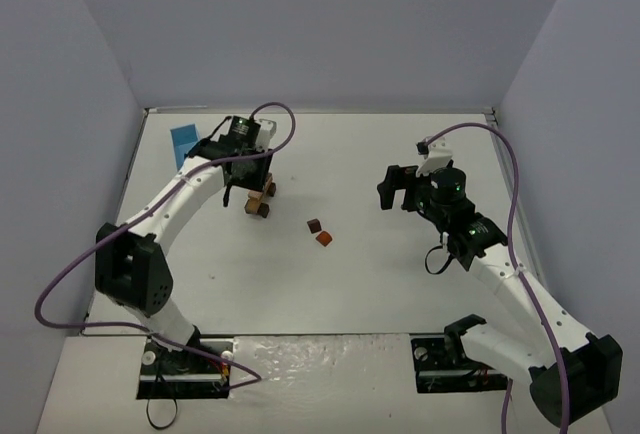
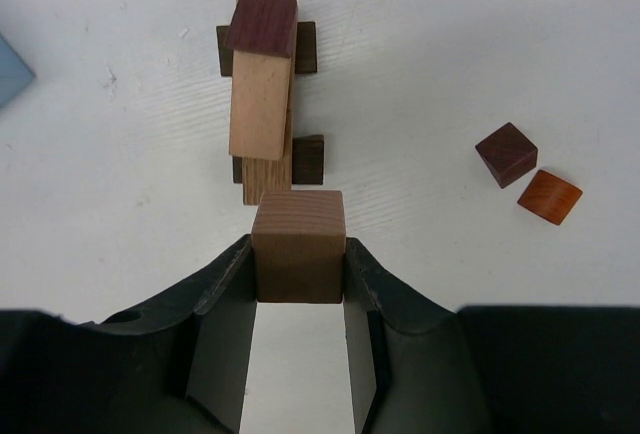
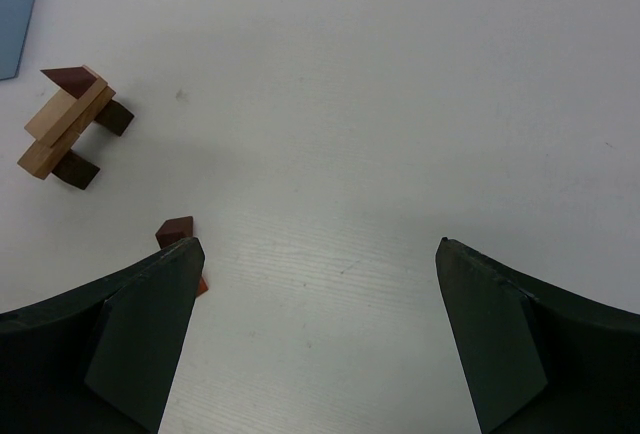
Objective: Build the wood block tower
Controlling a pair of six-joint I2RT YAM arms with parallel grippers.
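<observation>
Jaws of left gripper (image 2: 298, 254) pinched on brown wooden cube (image 2: 298, 239), near tan-and-brown wooden block tower (image 2: 260, 104); right gripper (image 3: 317, 246) jaws fully apart, empty.

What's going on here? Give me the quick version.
The left fingers are shut on a brown cube, held close by the tower, which has tan bars on dark blocks and a maroon wedge on top. The right fingers stand open and empty, away to the side. A dark cube and a reddish-orange piece lie loose on the table.

No readable text, labels, brands, numbers, signs anywhere.
</observation>
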